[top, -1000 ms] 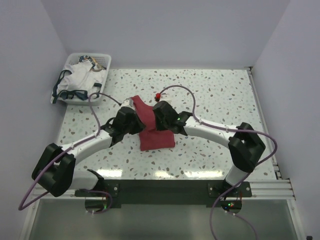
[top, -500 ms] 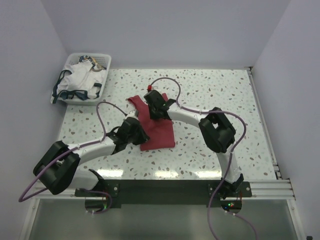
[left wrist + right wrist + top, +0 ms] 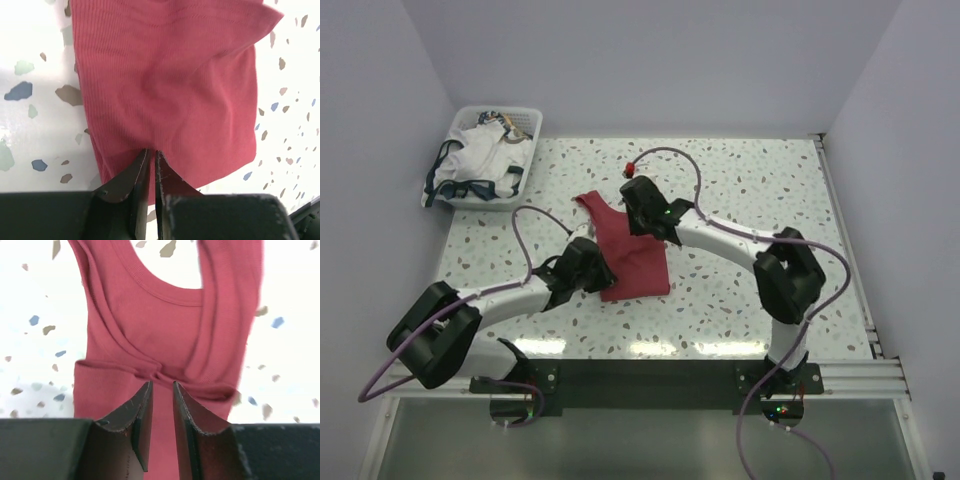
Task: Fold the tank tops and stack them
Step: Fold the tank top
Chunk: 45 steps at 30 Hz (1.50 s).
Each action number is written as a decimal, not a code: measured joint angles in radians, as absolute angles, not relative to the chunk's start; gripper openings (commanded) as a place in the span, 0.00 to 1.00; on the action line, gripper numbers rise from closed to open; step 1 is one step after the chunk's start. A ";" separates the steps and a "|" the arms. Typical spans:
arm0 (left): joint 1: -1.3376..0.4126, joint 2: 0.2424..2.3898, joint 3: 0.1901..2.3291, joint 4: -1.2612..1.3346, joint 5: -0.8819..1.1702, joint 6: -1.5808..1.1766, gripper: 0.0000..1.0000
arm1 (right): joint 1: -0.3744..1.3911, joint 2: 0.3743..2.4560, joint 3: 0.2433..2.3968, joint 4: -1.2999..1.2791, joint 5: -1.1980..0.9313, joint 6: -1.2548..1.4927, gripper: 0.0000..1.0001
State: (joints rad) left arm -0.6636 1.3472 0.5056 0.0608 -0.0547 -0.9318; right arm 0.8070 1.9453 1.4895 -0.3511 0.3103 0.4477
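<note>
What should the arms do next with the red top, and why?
Probably lower the right gripper and smooth the cloth toward the hem: its fingertips hover over a bunched ridge of the dark red tank top, while the left gripper rests closed on the cloth near an edge.

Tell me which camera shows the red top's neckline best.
The right wrist view: the red tank top fills it, scooped neckline and both straps clear. The top external view shows it small, partly under the arms; the left wrist view shows only plain cloth.
</note>
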 measured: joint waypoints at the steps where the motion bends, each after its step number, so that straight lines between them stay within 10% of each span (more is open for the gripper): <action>1: -0.663 1.345 0.515 0.053 -0.061 -0.931 0.15 | 0.807 1.898 1.459 -0.347 0.318 0.450 0.27; 24: -0.495 1.656 0.751 0.105 -0.077 -0.895 0.13 | 0.929 1.726 0.973 -0.236 0.296 0.615 0.27; 45: -0.653 1.460 0.513 0.203 -0.057 -0.981 0.22 | 1.080 1.486 0.717 -0.222 0.265 0.696 0.27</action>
State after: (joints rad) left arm -0.6533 1.4601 0.5133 0.2028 -0.0574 -0.9806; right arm 1.0798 1.4860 0.7174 -0.2222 0.2653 0.6964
